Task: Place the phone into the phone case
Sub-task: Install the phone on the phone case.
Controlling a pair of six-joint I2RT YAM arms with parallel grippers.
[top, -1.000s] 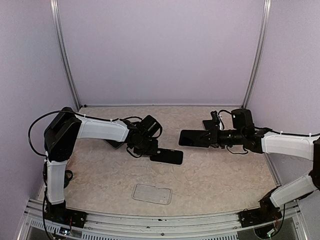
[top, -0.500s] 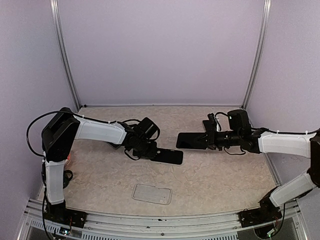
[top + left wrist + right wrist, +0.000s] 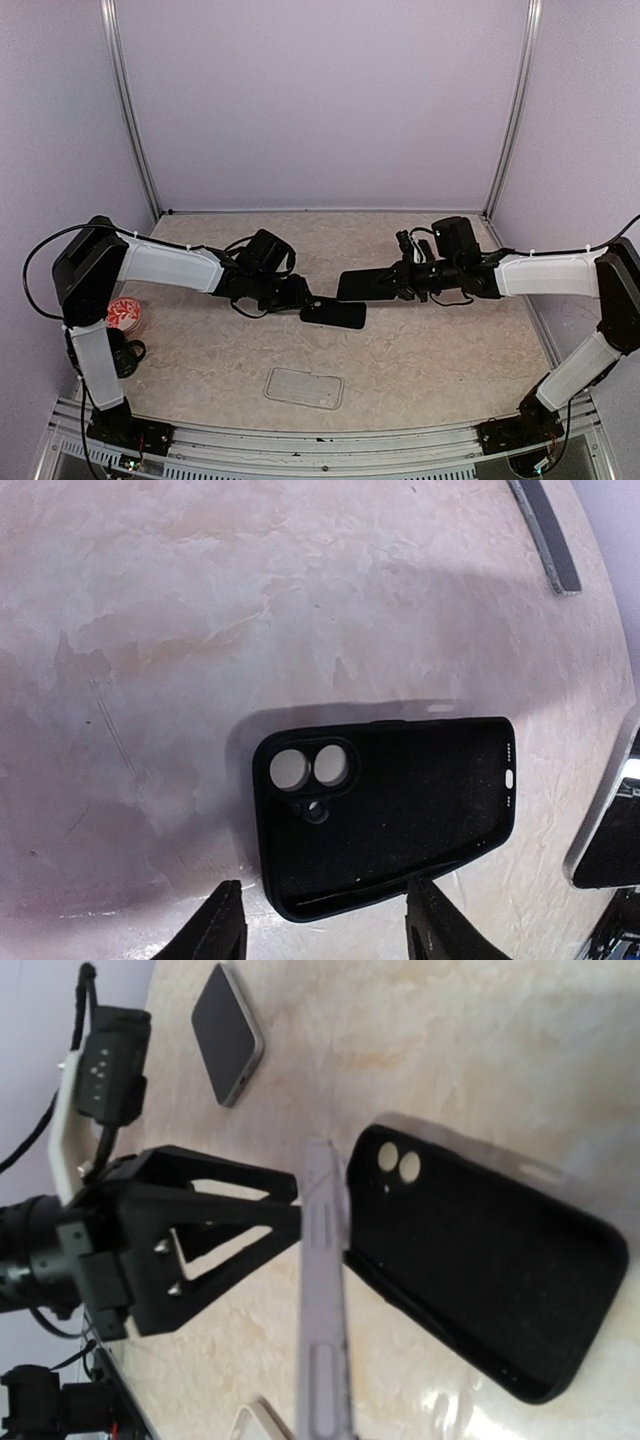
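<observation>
Phone (image 3: 362, 285) clamped in our right tool (image 3: 396, 283), arm stretched left, near black phone case (image 3: 333, 313); left tool (image 3: 300, 298) open, low beside it.

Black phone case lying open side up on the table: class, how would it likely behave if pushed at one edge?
The matte black phone case lies flat, so it would probably slide, not tip. Its thin, rubbery-looking walls may flex when squeezed.

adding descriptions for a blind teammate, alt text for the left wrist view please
A black phone case lies flat, open side up, on a beige marbled table, camera cut-outs to the left. The left gripper hangs above its near edge, jaws apart, not gripping it. Part of a phone shows at the right edge.
</observation>
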